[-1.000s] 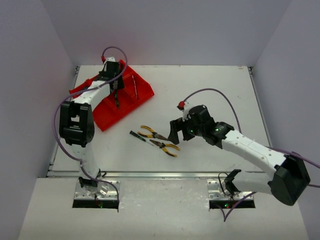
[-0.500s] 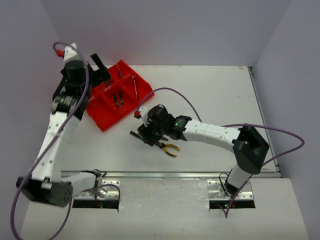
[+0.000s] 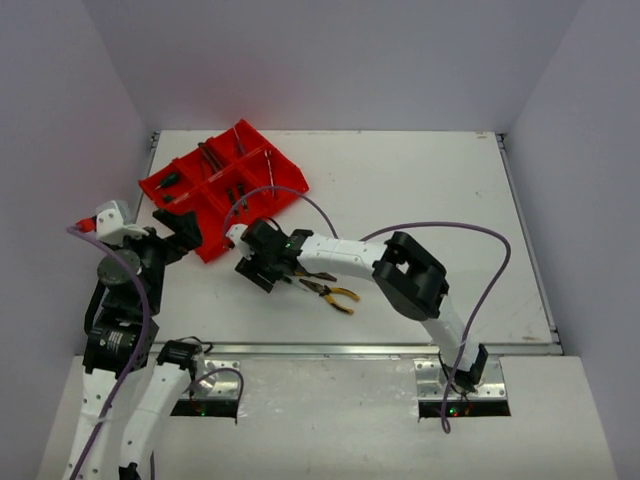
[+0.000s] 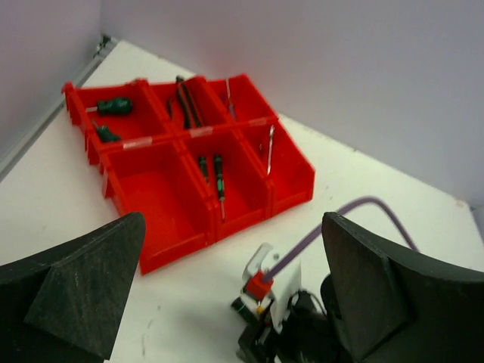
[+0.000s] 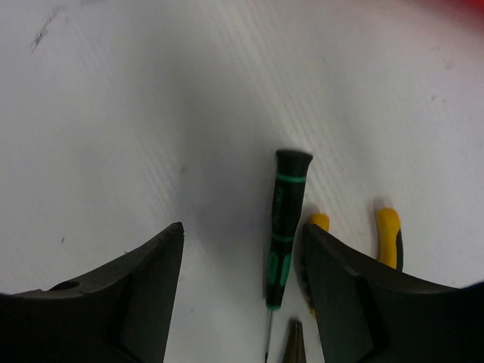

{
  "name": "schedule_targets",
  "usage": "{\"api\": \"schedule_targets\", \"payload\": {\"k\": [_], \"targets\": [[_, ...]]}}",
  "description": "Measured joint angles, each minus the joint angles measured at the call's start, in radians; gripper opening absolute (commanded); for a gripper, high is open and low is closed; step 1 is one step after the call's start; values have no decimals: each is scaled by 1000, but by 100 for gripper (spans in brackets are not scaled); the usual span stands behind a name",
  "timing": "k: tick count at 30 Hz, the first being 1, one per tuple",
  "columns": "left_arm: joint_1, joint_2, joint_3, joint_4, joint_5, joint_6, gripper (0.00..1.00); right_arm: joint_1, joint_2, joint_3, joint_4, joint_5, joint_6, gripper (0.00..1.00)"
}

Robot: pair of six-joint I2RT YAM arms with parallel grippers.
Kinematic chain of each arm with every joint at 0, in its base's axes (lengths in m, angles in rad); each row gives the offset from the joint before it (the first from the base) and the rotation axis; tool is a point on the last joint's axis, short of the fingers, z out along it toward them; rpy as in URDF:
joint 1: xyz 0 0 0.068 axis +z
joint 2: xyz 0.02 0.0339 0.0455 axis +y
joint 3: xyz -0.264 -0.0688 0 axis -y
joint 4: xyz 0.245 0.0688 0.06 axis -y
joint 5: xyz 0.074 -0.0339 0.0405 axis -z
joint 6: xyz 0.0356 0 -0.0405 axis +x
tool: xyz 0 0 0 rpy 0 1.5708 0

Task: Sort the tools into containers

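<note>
The red divided tray [image 3: 222,232] sits at the far left, and in the left wrist view several compartments of the tray [image 4: 155,198] hold tools. Among them are green-black screwdrivers [image 4: 218,178], green-handled drivers [image 4: 113,106] and a silver wrench [image 4: 269,141]. My left gripper [image 3: 186,232] hangs open and empty near the tray's front corner. My right gripper [image 5: 242,291] is low over the table, open. A green-black screwdriver [image 5: 286,234] lies between its fingers, close to the right one. Yellow-handled pliers [image 3: 332,291] lie just right of it, with the pliers' handles [image 5: 388,234] showing in the right wrist view.
White side walls close in the table on the left, right and back. The right arm [image 3: 345,252] stretches across the table's middle, its purple cable [image 3: 470,235] looping above. A second pair of yellow pliers [image 3: 312,272] lies just in front of that arm.
The left arm has pulled back from over the tray to the near left, with its gripper open. The right arm has swung left past the pliers to straddle the screwdriver, its jaws narrower than before.
</note>
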Motion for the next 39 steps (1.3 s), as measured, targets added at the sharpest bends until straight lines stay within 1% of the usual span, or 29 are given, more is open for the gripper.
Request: {"api": "schedule_targets", "payload": {"k": [3, 5, 10, 16, 18, 19, 22, 24, 32, 36, 39], "targets": [[0, 5, -16, -17, 6, 0, 100, -4, 47, 63, -14, 34, -3, 67], [0, 5, -19, -18, 17, 0, 100, -9, 72, 109, -33, 38, -4, 60], [0, 5, -19, -17, 35, 1, 100, -24, 127, 205, -67, 23, -8, 46], [0, 5, -19, -10, 48, 4, 100, -39, 146, 206, -115, -29, -4, 44], [0, 6, -19, -11, 52, 4, 100, -40, 146, 205, -127, -38, -3, 38], [0, 6, -19, -11, 53, 4, 100, -39, 146, 205, -129, -43, -1, 33], [0, 6, -19, -10, 57, 4, 100, -39, 147, 205, -137, -51, 3, 15], [0, 6, -19, -10, 58, 4, 100, -39, 148, 205, -136, -50, 5, 1], [0, -5, -19, -11, 55, 4, 100, -39, 121, 166, -106, -54, 52, 0], [0, -11, -19, -11, 53, 4, 100, -52, 34, 148, -112, -61, 121, 0], [0, -13, -19, -11, 47, 3, 100, -97, -50, 171, -82, -78, 211, 0]]}}
